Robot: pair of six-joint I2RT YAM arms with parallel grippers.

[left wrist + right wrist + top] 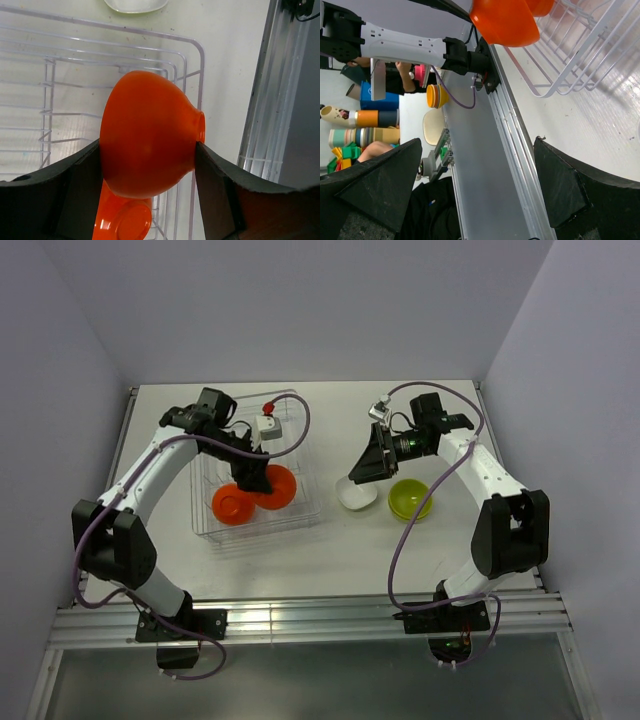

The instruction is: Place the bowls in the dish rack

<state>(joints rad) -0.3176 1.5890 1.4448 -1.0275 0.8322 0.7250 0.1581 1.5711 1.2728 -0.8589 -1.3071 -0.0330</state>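
The left gripper (148,147) and its clamped orange bowl (145,115) block the middle of the rack (302,512), with a second orange bowl (125,220) just beneath. The wire rows beyond are bare. On the worktop (330,560), only a narrow strip separates the rack from the white bowl (357,497). The green bowl (410,500) sits just beside that. The right gripper (365,468), jaws apart, hangs over the white bowl. The worktop's near strip is open.

The rectangular silvery wire dish rack (203,512) stood on the left half of the white worktop (330,560). One orange-red round plastic bowl (230,506) lay in its near part, and just right of that a second orange-red plastic bowl (283,490) sat between the fingers of the left hand (258,478), over the rack. Right of the rack, a white squarish-rimmed plastic bowl (357,497) rested on the worktop, with a lime green round plastic bowl (410,500) just beside it on the right.
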